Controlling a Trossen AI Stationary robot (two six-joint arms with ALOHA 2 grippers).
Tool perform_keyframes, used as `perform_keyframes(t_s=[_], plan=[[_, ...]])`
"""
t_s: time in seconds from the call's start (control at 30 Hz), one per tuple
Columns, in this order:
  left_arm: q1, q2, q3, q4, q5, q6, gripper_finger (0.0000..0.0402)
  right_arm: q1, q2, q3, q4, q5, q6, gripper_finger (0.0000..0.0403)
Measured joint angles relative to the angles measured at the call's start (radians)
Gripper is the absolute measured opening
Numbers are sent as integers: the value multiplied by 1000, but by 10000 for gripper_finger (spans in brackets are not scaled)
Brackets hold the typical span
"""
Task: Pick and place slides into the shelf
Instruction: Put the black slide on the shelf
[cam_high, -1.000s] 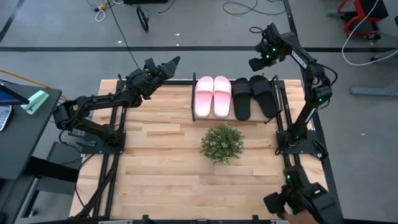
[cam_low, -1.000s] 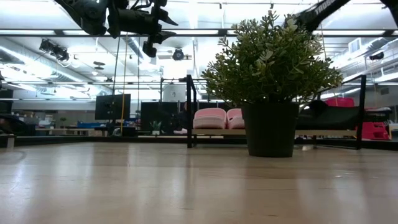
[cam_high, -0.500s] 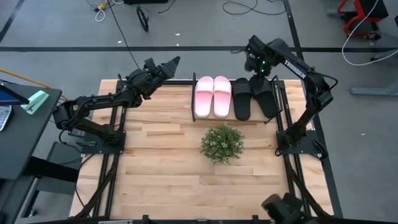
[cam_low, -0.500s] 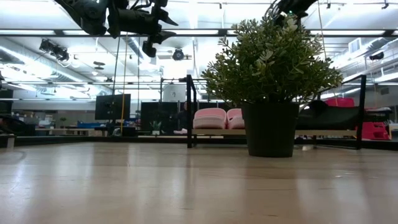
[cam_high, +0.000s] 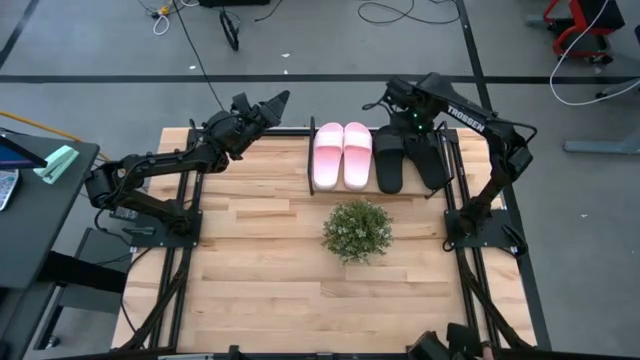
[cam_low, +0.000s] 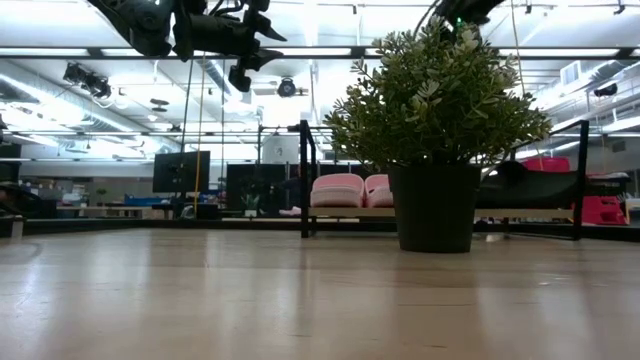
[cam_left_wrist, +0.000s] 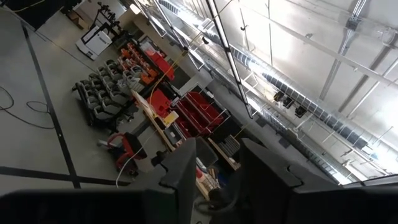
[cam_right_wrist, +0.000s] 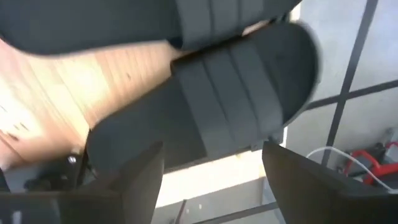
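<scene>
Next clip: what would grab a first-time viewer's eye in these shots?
Four slides sit in a row on the shelf at the table's far edge: the pink pair on the left, the black pair on the right. The right claw, open, hangs over the black pair. A green potted plant stands mid-table, and the left claw is raised at the far left corner.

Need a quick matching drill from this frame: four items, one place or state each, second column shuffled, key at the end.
Column one:
1. pink slides
2. black slides
3. plant
4. left gripper

Column two:
A. mid-table, in front of the shelf
B. left half of the shelf
C. raised near the table's far left edge, holding nothing
D. right half of the shelf, under the open right gripper

Pairs: 1-B, 2-D, 3-A, 4-C
</scene>
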Motion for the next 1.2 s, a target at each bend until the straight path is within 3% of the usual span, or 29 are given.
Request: perform_keyframes(t_s=[0.43,0.83,1.2], plan=[[0,0,0,-19,1,4,133,49,1,-172,99,175,-101,279],[0,0,0,-30,1,13,127,80,1,-290,215,238,-168,272],[0,0,0,-30,0,26,122,80,1,-375,320,307,-164,234]])
